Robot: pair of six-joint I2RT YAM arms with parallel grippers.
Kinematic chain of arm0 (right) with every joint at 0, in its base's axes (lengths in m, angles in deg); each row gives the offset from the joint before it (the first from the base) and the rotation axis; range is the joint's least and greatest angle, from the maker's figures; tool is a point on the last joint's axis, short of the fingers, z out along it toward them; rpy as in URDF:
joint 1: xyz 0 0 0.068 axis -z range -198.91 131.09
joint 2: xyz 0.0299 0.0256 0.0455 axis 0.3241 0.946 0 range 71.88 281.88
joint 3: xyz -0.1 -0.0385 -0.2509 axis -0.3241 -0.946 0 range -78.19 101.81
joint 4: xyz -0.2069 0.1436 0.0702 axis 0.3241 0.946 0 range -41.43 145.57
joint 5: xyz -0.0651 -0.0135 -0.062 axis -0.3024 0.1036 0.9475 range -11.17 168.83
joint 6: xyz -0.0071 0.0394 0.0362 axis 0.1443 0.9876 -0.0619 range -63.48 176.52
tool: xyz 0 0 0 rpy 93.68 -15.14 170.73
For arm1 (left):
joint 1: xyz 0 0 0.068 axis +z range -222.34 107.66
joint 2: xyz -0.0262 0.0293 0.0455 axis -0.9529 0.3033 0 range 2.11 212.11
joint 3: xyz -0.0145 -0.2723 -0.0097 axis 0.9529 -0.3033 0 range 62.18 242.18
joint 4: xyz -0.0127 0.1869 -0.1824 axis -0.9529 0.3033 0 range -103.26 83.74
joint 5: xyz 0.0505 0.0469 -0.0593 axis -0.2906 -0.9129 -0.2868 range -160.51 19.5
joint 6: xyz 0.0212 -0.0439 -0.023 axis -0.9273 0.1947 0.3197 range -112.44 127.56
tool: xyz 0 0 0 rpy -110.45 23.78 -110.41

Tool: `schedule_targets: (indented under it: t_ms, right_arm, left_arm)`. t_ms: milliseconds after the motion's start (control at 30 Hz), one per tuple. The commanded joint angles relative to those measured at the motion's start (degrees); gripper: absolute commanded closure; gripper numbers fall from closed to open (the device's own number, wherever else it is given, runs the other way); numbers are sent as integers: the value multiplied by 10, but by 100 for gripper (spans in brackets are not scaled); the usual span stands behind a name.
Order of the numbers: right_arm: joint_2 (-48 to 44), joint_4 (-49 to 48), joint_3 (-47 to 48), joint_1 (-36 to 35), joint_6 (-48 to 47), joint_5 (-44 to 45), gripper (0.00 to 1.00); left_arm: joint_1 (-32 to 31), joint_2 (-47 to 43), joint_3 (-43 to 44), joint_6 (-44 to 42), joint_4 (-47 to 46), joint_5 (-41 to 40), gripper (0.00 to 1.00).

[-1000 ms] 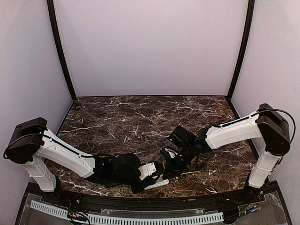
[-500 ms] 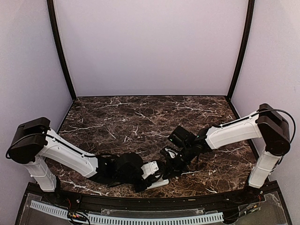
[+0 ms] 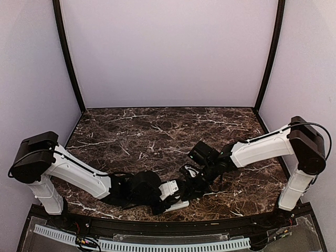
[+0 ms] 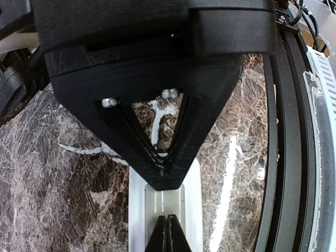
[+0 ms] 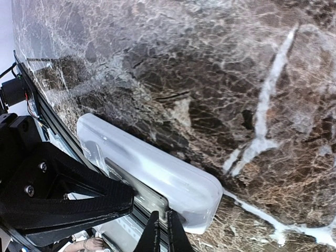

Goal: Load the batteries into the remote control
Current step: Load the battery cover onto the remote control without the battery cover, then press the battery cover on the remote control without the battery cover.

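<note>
The left gripper [image 4: 168, 231] is keeping its jaws pressed together, with no gap showing between the two dark tips. In the left wrist view the tips are pointing at the grey panel of the remote control [image 4: 164, 202]; whether they are touching it cannot be told.

The right gripper [image 5: 161, 236] is holding its jaws almost together, with only a thin slit between the tips and nothing visible in it. In the right wrist view these tips are sitting just beside one end of the remote control, close to the end of the grey panel.

The remote control is lying flat on the counter [image 5: 210, 79], close to its near edge and roughly midway along it. Its long side is running along the black rail [image 4: 286, 157] that borders that edge.

In the top view both arms are reaching low towards this spot. The left arm [image 3: 79, 176] is coming in from the near left corner and the right arm [image 3: 260, 147] from the right side. The two grippers are meeting over the remote control, just beside each other.
</note>
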Motion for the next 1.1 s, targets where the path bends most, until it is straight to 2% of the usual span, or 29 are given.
schedule_targets:
  t_ms: [0, 367, 600, 700, 800, 933, 1067]
  right_arm:
    - [6, -20, -3, -21, 5, 35, 93]
    - [-26, 74, 64, -20, -25, 80, 88]
    - [-35, 93, 69, -19, -26, 83, 88]
    - [-44, 69, 50, -19, -12, 67, 94]
    - [-32, 0, 18, -19, 10, 20, 100]
    - [-1, -57, 0, -21, 19, -7, 100]
    - [18, -54, -7, -19, 12, -4, 100]
  left_arm:
    - [-8, 6, -33, 4, 85, 29, 100]
    - [-9, 14, -30, 20, 115, 24, 100]
    - [-9, 12, -32, 25, 118, 13, 100]
    - [-9, 11, -32, 25, 118, 13, 100]
    - [-9, 8, -33, 25, 118, 11, 100]
    - [-9, -8, -37, 31, 116, 4, 100]
    - [-9, -56, -40, 38, 109, -5, 100]
